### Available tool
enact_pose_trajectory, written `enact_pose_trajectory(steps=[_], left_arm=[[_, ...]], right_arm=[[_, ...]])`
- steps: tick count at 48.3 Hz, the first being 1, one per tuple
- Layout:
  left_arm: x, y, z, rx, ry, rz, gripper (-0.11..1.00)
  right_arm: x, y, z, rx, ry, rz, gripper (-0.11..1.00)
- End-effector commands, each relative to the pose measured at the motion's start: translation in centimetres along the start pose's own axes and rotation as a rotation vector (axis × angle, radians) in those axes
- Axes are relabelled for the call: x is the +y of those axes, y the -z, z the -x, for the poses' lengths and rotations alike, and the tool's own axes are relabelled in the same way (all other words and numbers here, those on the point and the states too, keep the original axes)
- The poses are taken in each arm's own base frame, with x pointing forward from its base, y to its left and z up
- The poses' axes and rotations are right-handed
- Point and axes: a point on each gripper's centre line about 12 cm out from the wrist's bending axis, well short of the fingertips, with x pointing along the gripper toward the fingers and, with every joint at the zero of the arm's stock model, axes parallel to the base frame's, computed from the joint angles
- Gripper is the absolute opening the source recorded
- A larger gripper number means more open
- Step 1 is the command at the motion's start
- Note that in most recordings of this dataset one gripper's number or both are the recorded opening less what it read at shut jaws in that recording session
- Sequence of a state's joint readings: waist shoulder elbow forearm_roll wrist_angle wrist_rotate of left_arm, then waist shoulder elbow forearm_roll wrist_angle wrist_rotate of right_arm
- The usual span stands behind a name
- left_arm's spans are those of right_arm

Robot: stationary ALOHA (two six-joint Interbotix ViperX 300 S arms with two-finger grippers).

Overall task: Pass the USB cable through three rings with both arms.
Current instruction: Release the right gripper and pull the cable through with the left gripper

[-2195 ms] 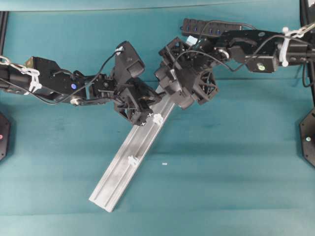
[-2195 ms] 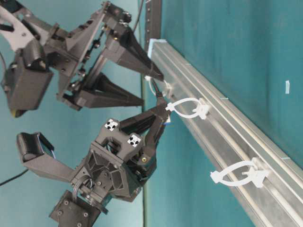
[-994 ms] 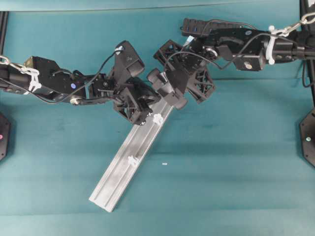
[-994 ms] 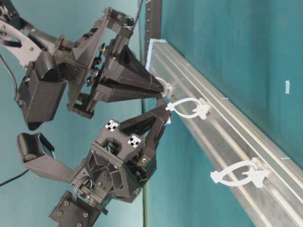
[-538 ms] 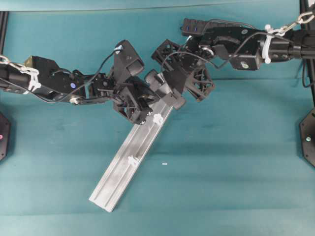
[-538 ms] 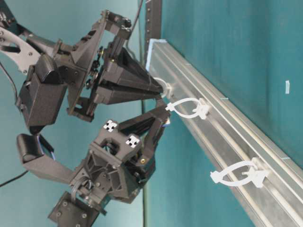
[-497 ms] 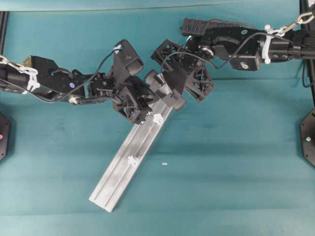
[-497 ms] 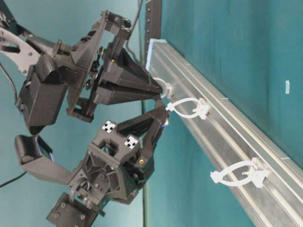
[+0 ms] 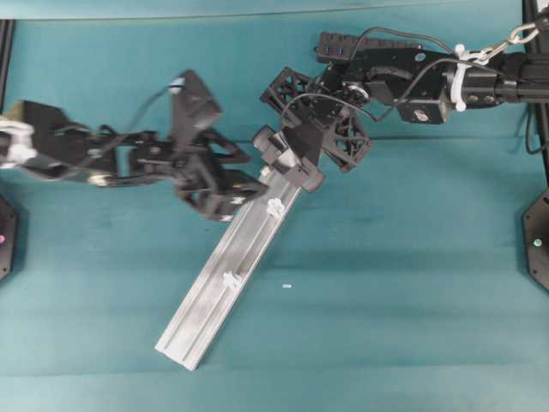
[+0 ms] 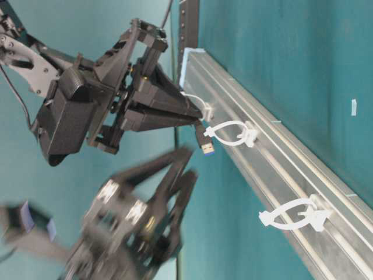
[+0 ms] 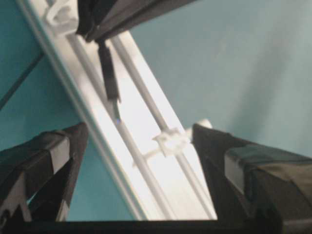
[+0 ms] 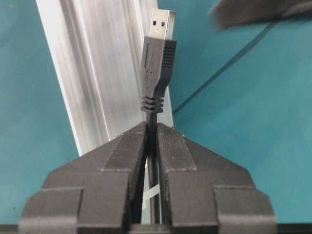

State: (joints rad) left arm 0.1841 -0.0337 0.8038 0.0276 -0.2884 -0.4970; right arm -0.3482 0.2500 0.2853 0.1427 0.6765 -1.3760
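The USB cable's plug [image 12: 158, 53] sticks out past the tips of my right gripper [image 12: 152, 129], which is shut on the cord just behind it. In the table-level view the plug [image 10: 205, 143] hangs beside the middle ring [image 10: 230, 133], just past the first ring [image 10: 198, 105]. The third ring [image 10: 294, 216] sits farther down the silver rail [image 10: 280, 169]. My left gripper [image 11: 146, 165] is open and empty, back from the plug [image 11: 109, 73]. From overhead, the left gripper [image 9: 253, 172] lies left of the rail [image 9: 214, 283].
The black hub [image 9: 343, 47] lies at the back under the right arm. The rail runs diagonally from the centre toward the front left on teal cloth. A small white scrap [image 9: 286, 285] lies right of the rail. Black arm bases [image 9: 539, 240] stand at the side edges.
My left gripper has opened, let go of the plug and drawn back to the left. The right gripper, open two seconds ago, is shut on the cord and holds the plug alone.
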Motion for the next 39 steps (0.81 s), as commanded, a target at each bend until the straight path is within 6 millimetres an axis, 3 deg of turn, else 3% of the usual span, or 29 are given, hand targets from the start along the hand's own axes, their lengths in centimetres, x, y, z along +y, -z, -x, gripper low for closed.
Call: enact_pose_trajectory(steps=[1, 10, 17, 39], left_arm=[[-0.8, -1.3, 2.2, -0.069, 0.04, -0.002, 0.92], [-0.9, -1.4, 6.1, -0.114, 0.063, 0.007, 0.92], [-0.8, -1.3, 7.8, -0.124, 0.068, 0.008, 0.92], [-0.7, -1.0, 8.7, -0.116, 0.062, 0.01, 0.92]], right_arm=[[0.0, -0.2, 0.0, 0.0, 0.002, 0.027, 0.1], [0.3, -0.8, 0.0, -0.004, -0.008, 0.049, 0.1], [0.8, -0.9, 0.0, -0.001, -0.034, 0.067, 0.1], [2.1, -0.9, 0.6, -0.001, -0.043, 0.08, 0.1]])
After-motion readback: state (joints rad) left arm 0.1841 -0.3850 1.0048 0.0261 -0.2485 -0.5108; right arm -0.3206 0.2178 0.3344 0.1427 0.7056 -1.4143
